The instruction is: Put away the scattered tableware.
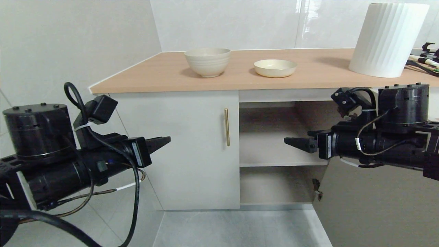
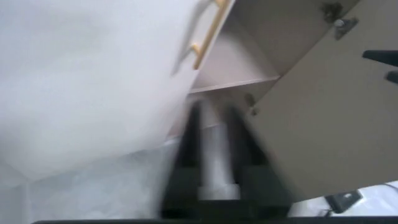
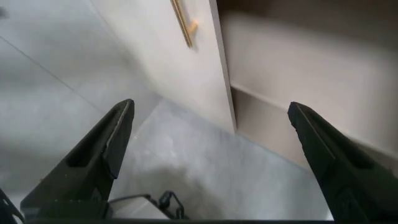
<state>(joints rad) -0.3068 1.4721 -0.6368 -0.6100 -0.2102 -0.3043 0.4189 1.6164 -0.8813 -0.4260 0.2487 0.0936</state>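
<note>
Right gripper [image 1: 288, 141] fingers spread wide, level with open cabinet [image 1: 274, 164] shelf. Left gripper [image 1: 166, 139] blurred, I can't tell. Bowl [image 1: 207, 61] and dish [image 1: 275, 68] sit apart on countertop [image 1: 154, 79].

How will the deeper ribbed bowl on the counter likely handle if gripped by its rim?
The ribbed bowl looks rigid and ceramic-like, so probably breakable if dropped. Its narrow base under a wide rim suggests it could tip if pushed high.

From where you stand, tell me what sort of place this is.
Probably a kitchen: a wooden countertop holding a bowl and a shallow dish, tiled walls behind, and a cabinet underneath with one door open onto shelves.
</note>
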